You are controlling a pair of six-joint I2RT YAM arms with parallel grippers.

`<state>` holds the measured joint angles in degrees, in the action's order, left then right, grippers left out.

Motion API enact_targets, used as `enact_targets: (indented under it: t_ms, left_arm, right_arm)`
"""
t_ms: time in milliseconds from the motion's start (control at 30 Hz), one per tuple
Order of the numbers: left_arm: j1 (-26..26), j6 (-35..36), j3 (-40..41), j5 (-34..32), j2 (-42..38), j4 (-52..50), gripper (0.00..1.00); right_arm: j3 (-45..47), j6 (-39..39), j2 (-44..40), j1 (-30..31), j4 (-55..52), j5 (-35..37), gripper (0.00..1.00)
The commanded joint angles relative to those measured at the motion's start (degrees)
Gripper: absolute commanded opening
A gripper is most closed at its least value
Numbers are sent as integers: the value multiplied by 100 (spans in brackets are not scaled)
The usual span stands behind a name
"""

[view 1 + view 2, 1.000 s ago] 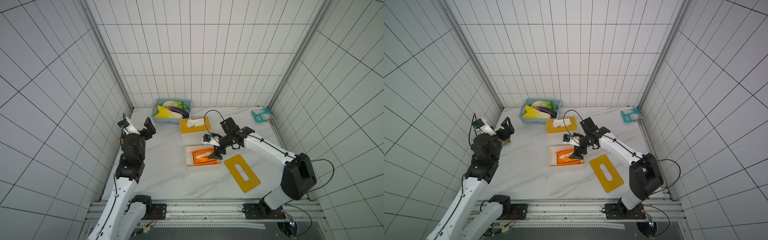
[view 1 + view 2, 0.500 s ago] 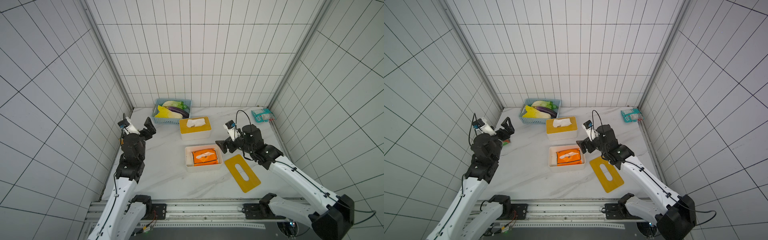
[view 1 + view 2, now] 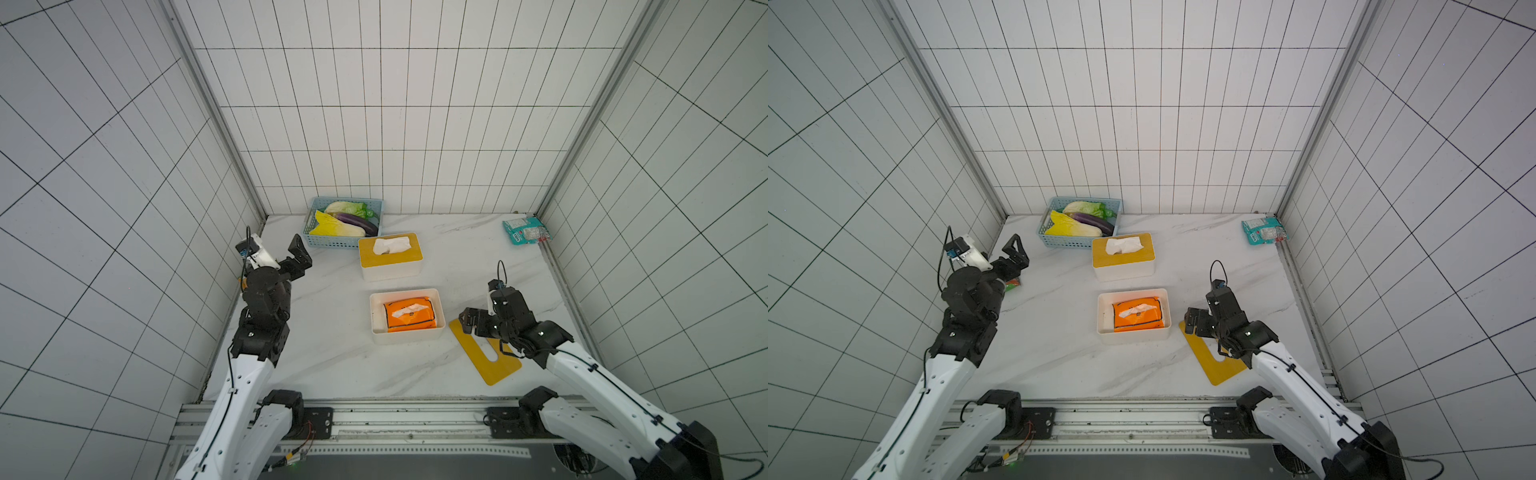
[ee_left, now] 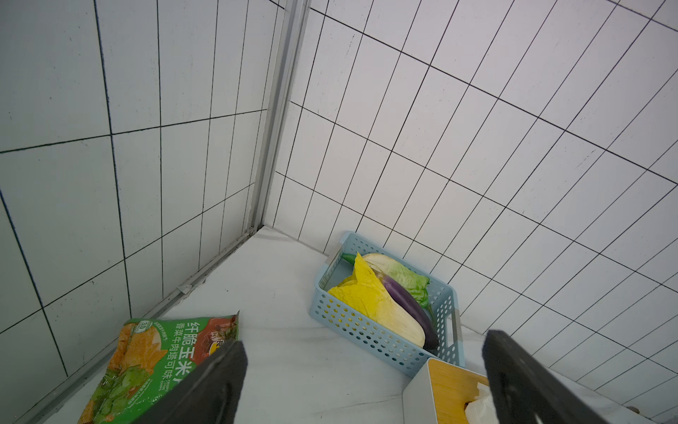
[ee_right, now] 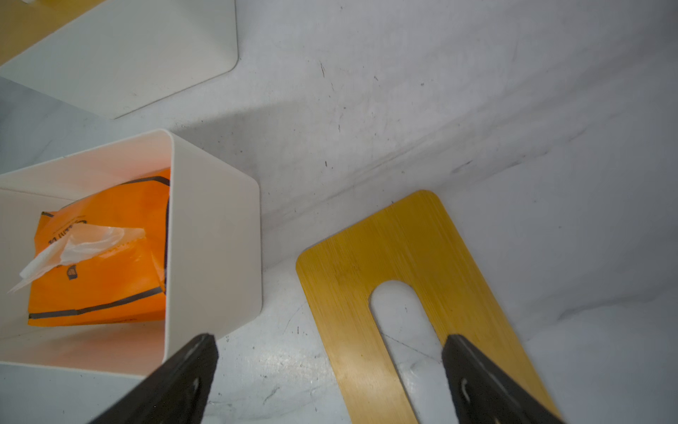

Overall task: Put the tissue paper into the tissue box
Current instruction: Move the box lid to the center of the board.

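Withdrawn rightward off the tissue paper [image 3: 409, 318] — lying inside the open tissue box [image 3: 407, 337], centre. Right gripper [image 3: 467, 324] spread wide, empty, above the yellow lid [image 3: 498, 372], partly hiding it. Left gripper [image 3: 300, 254] likewise wide, empty, raised at left.

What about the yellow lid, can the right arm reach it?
Probably yes: the right pincer hangs open just over the lid, with nothing between. It lies flat, though, so gripping could be awkward.
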<state>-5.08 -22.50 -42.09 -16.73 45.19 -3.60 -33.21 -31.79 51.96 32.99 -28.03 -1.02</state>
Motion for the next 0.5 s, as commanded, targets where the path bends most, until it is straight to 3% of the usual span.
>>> enact_targets:
  t_ms: [0,233,467]
  left_arm:
    - [31,26,48,55,23,162,99]
    - [29,27,53,56,23,162,98]
    - [29,31,59,54,17,157,98]
  right_arm:
    - [312,-768,-27,-42,-131,-535,99]
    - [746,-1123,130,-43,357,-761,99]
    - [849,-1233,796,-258,991,-957,99]
